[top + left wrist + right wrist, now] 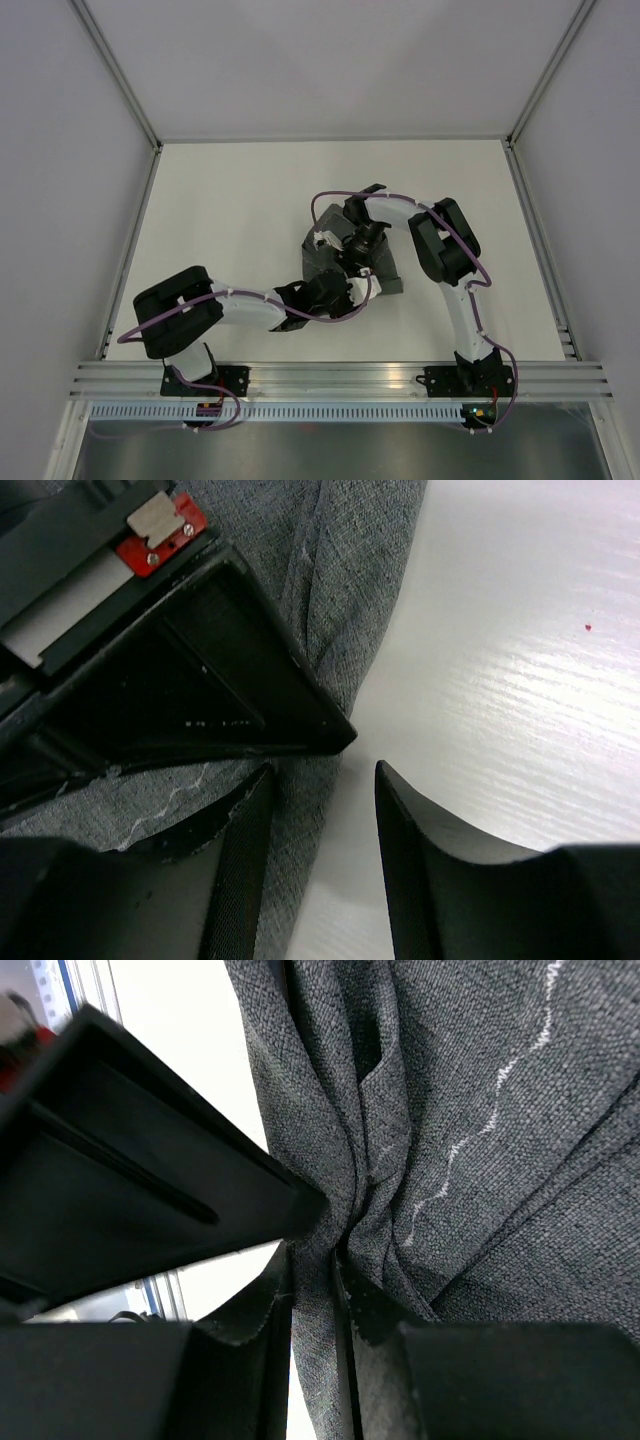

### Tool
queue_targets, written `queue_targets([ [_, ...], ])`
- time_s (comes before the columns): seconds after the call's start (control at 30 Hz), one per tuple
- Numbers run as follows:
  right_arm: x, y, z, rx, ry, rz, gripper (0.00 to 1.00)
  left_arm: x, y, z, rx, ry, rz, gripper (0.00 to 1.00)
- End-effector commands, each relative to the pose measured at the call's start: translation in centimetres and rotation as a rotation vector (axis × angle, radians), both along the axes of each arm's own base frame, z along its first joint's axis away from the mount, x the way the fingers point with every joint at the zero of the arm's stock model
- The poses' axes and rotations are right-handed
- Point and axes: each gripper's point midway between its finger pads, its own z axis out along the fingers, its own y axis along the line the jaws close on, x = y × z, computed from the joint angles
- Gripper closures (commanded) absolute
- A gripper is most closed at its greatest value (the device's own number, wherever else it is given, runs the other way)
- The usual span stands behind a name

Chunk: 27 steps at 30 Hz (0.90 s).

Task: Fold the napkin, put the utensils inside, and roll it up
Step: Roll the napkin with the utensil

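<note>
Mid-table (230, 200), right end effector (315, 1270) pinches napkin (480, 1080) — left end effector (325, 780) spread.

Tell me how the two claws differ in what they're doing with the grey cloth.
The right gripper is shut, pinching a bunched fold of the napkin; the left gripper is open, with the napkin's edge and bare table showing between its fingers. From above, the left gripper sits at the napkin's near end, the right gripper farther back. Both are black, two-fingered and close together.
</note>
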Motion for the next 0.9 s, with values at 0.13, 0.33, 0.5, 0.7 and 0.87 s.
queue_targets([
  [0.13, 1.1, -2.4, -5.5, -0.09, -0.071, 0.08, 0.87, 1.1, -2.2, 0.5, -0.029, -0.047, -0.026, 0.53],
  [0.33, 1.1, -2.5, -5.5, -0.084, -0.06, 0.076, 0.88, 0.7, -1.6, -0.9, -0.011, -0.004, -0.021, 0.68],
  [0.5, 1.0, -2.4, -5.4, -0.078, -0.048, 0.069, 0.87, -0.1, -1.8, -2.0, 0.01, 0.062, -0.051, 0.85],
  [0.7, 1.1, -2.2, -5.2, -0.067, -0.038, 0.053, 0.87, -1.0, -2.1, -2.5, 0.01, 0.166, -0.096, 0.98],
  [0.87, 1.2, -2.3, -5.1, -0.067, -0.032, 0.043, 0.86, -1.5, -2.5, -2.5, 0.004, 0.233, -0.126, 0.98],
])
